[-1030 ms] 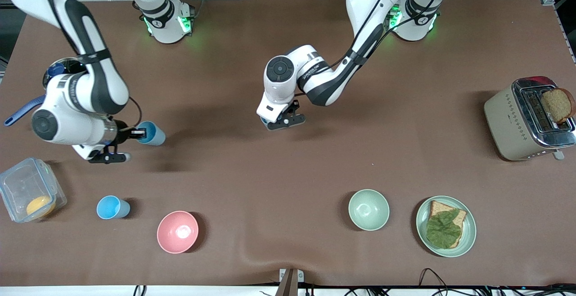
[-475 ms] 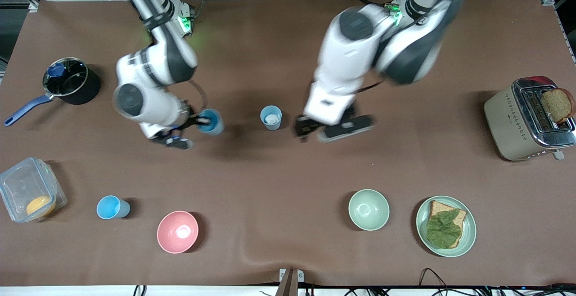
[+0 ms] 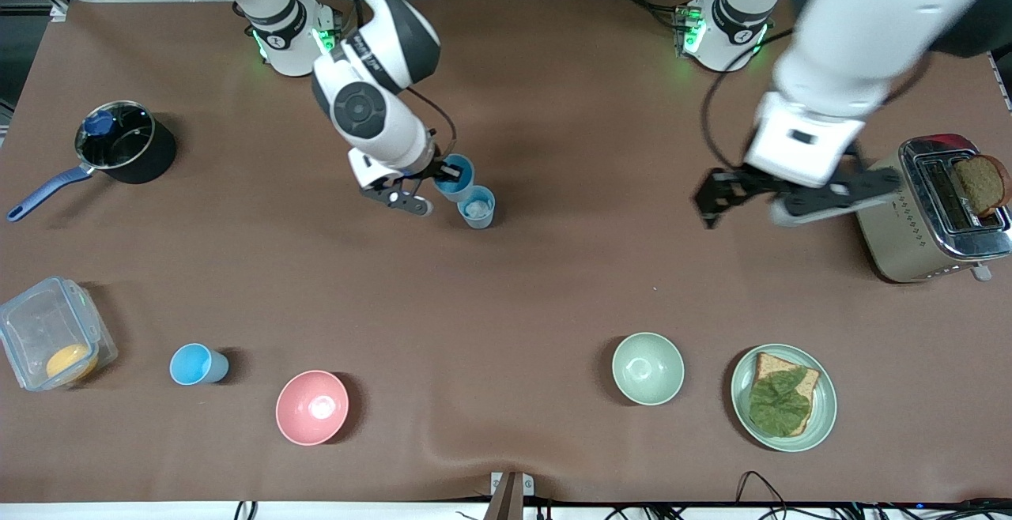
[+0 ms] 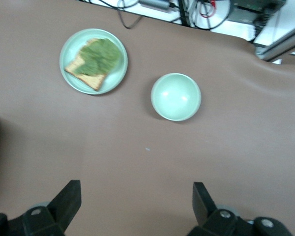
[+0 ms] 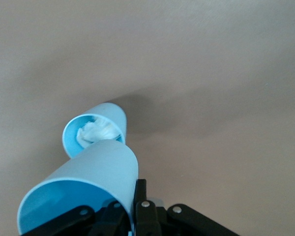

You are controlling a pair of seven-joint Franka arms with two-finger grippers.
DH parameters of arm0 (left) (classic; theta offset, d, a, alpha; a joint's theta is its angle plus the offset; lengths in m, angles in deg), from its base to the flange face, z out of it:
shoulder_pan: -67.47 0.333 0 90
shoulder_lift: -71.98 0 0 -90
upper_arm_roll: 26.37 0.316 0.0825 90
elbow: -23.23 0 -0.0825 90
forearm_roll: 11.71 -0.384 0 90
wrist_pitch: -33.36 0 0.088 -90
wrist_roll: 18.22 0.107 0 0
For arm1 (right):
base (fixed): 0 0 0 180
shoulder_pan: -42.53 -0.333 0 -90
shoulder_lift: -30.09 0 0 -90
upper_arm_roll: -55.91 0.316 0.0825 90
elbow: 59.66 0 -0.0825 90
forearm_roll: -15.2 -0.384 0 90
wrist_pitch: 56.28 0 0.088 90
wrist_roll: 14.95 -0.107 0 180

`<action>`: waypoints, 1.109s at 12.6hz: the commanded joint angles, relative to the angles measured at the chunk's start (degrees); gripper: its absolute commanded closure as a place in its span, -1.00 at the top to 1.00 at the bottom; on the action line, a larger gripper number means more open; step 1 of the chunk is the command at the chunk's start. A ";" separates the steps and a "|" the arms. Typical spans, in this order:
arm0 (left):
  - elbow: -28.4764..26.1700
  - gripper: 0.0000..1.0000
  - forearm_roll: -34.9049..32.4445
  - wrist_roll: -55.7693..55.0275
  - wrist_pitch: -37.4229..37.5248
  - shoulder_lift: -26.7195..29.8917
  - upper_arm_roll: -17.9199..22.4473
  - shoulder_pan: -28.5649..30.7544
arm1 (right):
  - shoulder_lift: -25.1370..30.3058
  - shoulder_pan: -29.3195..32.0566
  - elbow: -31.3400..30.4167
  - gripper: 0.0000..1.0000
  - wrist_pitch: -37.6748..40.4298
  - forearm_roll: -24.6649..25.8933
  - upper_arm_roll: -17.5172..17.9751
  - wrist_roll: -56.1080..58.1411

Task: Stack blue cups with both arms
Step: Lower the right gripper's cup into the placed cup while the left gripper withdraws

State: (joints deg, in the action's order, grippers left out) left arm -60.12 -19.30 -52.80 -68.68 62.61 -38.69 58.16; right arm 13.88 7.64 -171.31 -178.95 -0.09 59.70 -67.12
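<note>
My right gripper point(image 3: 441, 181) is shut on the rim of a blue cup point(image 3: 456, 173), one finger inside and one outside, and holds it tilted just above and beside a second blue cup point(image 3: 478, 206). That second cup stands upright mid-table with something white and crumpled inside. In the right wrist view the held cup point(image 5: 88, 177) fills the foreground, in the right gripper point(image 5: 132, 209), with the standing cup point(image 5: 95, 132) just past it. A third blue cup point(image 3: 198, 364) stands near the front camera toward the right arm's end. My left gripper point(image 3: 779, 200) is open and empty, raised over the table beside the toaster; its own view shows the pale green bowl and the plate of bread and lettuce.
A toaster point(image 3: 929, 208) with bread stands at the left arm's end. A pale green bowl point(image 3: 647, 367) and a plate point(image 3: 822, 417) of bread and lettuce sit near the front camera. A pink bowl point(image 3: 311, 407), a clear container point(image 3: 51, 334) and a dark pot point(image 3: 126, 145) stand toward the right arm's end.
My right gripper carried its blue cup from the right arm's end to beside the standing cup. My left gripper let go of that cup, rose and swung to the toaster.
</note>
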 commanded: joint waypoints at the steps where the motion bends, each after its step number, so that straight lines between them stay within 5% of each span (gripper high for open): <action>1: -1.99 1.00 3.27 9.15 3.68 3.21 6.48 0.52 | -2.67 -2.37 1.44 -1.00 -2.31 -1.77 -0.98 -2.93; 4: -1.82 1.00 8.99 18.31 5.01 4.53 13.97 0.87 | -4.09 -2.82 2.32 -1.00 -3.36 -1.76 -0.98 -3.20; 7: -1.91 1.00 8.91 18.50 9.04 6.20 15.22 1.22 | -5.58 -3.08 3.81 -1.00 -3.63 -1.42 -0.98 -3.90; 8: -1.82 1.00 8.57 18.67 9.49 6.38 15.22 1.39 | -5.58 -2.82 3.99 -0.31 -3.54 -1.07 -1.06 -3.82; 9: -1.82 1.00 8.65 18.59 9.58 6.38 15.13 2.09 | -5.50 -2.04 4.08 0.80 -2.84 -1.67 -1.06 -3.99; 10: -1.82 1.00 8.56 18.59 9.58 6.38 14.87 2.36 | -5.24 -1.77 4.25 1.00 -2.84 -1.68 -1.32 -4.95; 14: -1.64 1.00 8.21 18.50 10.28 6.38 14.60 1.75 | -1.73 5.67 4.96 1.00 8.19 0.52 -1.59 3.95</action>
State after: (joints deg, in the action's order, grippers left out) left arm -60.69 -11.39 -34.93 -59.32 67.66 -23.69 59.68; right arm 9.34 8.05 -166.35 -176.71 -0.19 57.75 -68.93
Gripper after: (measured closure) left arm 0.000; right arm 0.322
